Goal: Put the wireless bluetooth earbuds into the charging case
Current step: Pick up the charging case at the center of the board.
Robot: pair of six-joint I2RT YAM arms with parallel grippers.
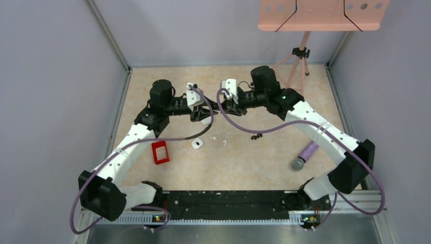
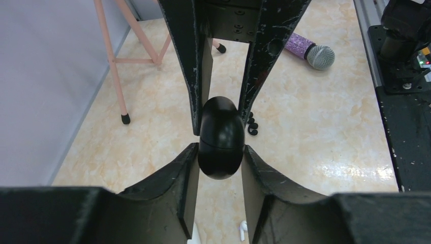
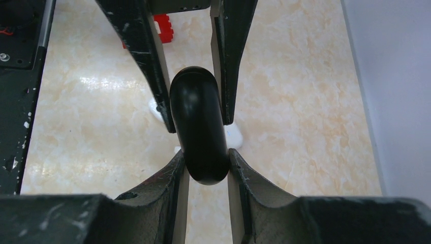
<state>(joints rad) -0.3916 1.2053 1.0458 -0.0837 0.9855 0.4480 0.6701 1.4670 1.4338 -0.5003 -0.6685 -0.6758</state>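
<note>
While the right gripper clenches one end and the left gripper [image 2: 218,152] is about to close on the other end of the black charging case [image 2: 218,119], held above the table's far middle, its seam appears shut. Loose black earbuds [image 1: 255,136] lie on the table [image 1: 264,168] just right of it; white earbuds [image 1: 212,138] lie nearer the centre. Risk: the glossy, rounded shell may squirt from either grip if the arms pull unevenly, dropping and scattering the earbuds below.
</note>
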